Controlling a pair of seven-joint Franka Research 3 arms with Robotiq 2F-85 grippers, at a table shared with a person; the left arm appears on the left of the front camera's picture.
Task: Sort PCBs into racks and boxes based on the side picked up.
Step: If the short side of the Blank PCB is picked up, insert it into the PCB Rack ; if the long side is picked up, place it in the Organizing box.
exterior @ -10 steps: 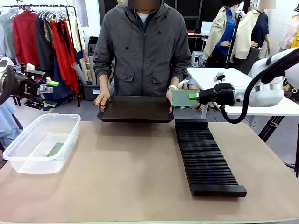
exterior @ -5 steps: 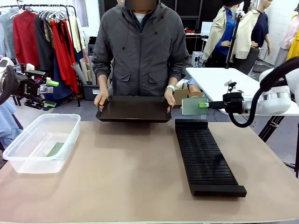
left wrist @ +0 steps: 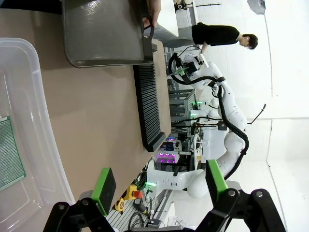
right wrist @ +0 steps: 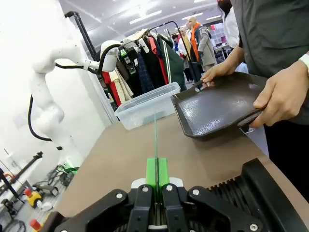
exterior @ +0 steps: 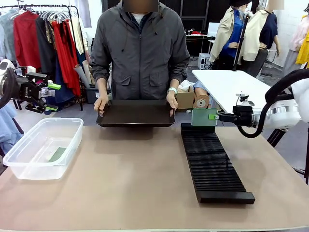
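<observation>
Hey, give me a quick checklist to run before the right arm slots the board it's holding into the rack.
1. Right gripper shut on the PCB: ok.
2. PCB upright, edge down: ok.
3. PCB aligned with a slot of the rack: cannot tell.
4. Rack slots unoccupied: ok.
5. Person's hand on the tray, apart from the rack: ok.
6. Left gripper open, off by the box: ok.

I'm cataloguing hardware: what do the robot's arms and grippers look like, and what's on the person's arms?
The left arm and right arm are white with rounded joints; a black cable loops along the right one. The left gripper and right gripper are black, with green pads on the fingers. The person wears a grey jacket with long sleeves and a pale wristband.
</observation>
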